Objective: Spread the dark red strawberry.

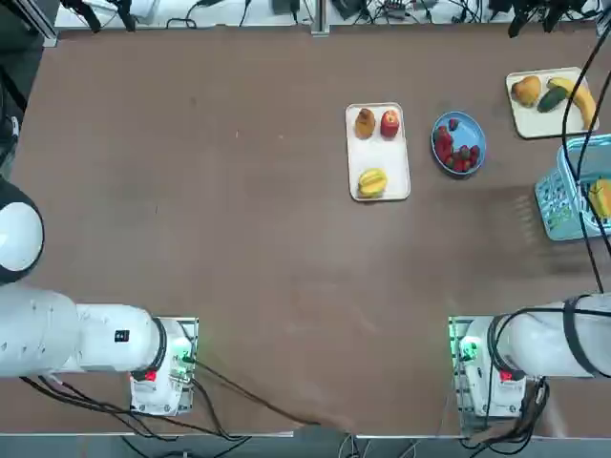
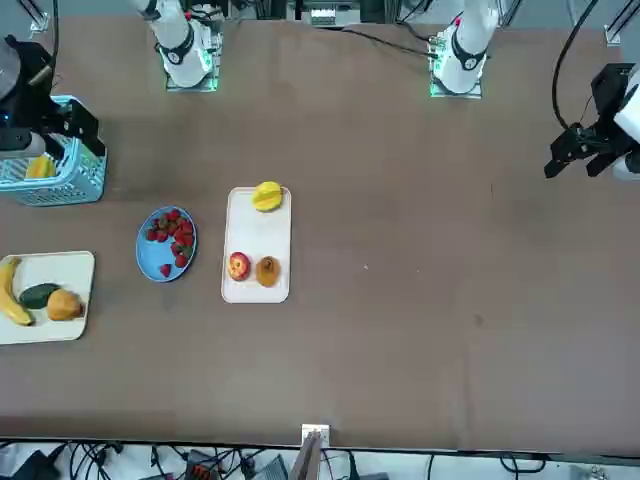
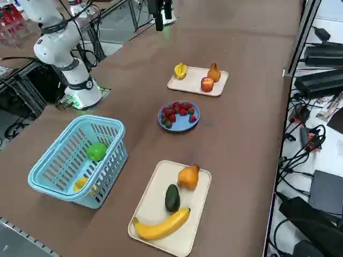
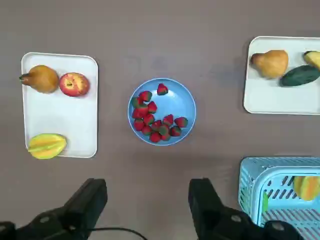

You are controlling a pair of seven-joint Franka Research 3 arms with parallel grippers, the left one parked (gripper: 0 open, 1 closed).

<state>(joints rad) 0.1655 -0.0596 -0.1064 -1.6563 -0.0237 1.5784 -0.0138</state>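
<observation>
Several small dark red strawberries (image 4: pixel 154 121) lie bunched on one side of a round blue plate (image 4: pixel 180 100), with one berry a little apart from the rest. The same strawberries (image 1: pixel 455 145) show in the top view, in the front view (image 2: pixel 173 238) and in the right side view (image 3: pixel 176 113). My right gripper (image 4: pixel 149 207) hangs high above the table, open, with nothing between its fingers. It is roughly above the plate.
A white tray (image 1: pixel 378 190) beside the plate holds a pear, a red apple (image 1: pixel 389 122) and a yellow star fruit. Another tray (image 3: pixel 153 206) carries a pear, an avocado and a banana. A light blue basket (image 3: pixel 75 160) holds green and yellow fruit.
</observation>
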